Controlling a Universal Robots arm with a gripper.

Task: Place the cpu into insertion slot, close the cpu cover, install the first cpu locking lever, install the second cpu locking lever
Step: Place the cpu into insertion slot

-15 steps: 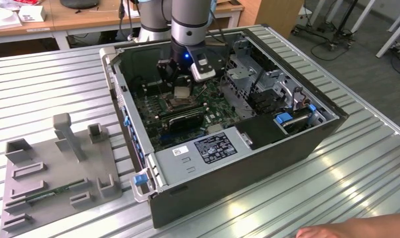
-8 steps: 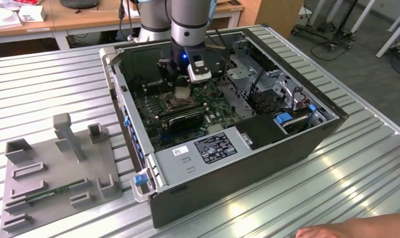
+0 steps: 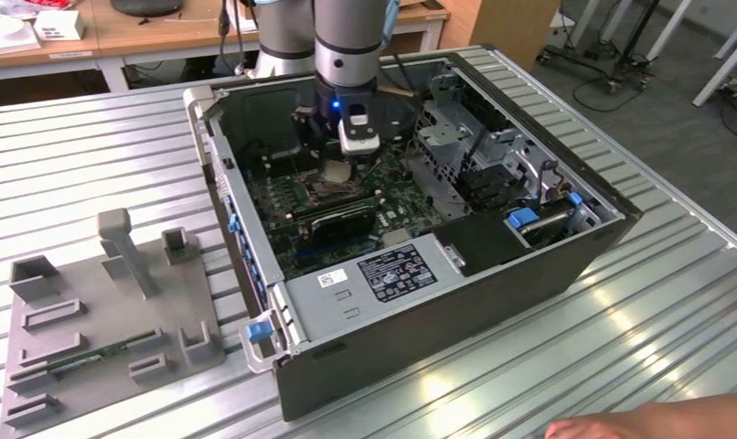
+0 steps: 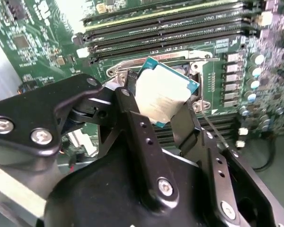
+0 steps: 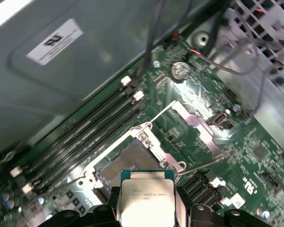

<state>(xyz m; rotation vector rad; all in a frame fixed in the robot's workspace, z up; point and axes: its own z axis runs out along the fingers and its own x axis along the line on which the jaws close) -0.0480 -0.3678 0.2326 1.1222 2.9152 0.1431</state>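
Exterior view: I saw the arm reaching down into the open computer case [image 3: 551,265], which lay on its side on the ribbed metal table [image 3: 88,155].
Jaws: closed part-way on the cpu [image 5: 146,201], pinching two opposite edges; in both wrist views the chip sat between them with its metal top showing.
Cpu position: carried in the air close over the insertion slot [image 5: 128,163], and by my judgement not yet touching it.
Socket: its dark contact bed lay bare inside the silvery rim.
Cover: the cpu cover [image 5: 199,124] stood swung up and away from the socket.
Levers: the two wire locking levers [image 5: 162,113] stood unlatched.
Progress: I judged the first step to be under way. Seating the chip, closing the cover and latching both levers were all left.
Case contents: a green motherboard [image 5: 255,146] with long black memory slots [image 5: 85,130], and a power supply [image 3: 344,302] at the near end.
Fixture tray: a grey fixture tray [image 3: 88,315] at the exterior view's left held a slim green memory module [image 3: 94,357].
Bystander: a person's hand [image 3: 656,423] rested at the table's near edge.
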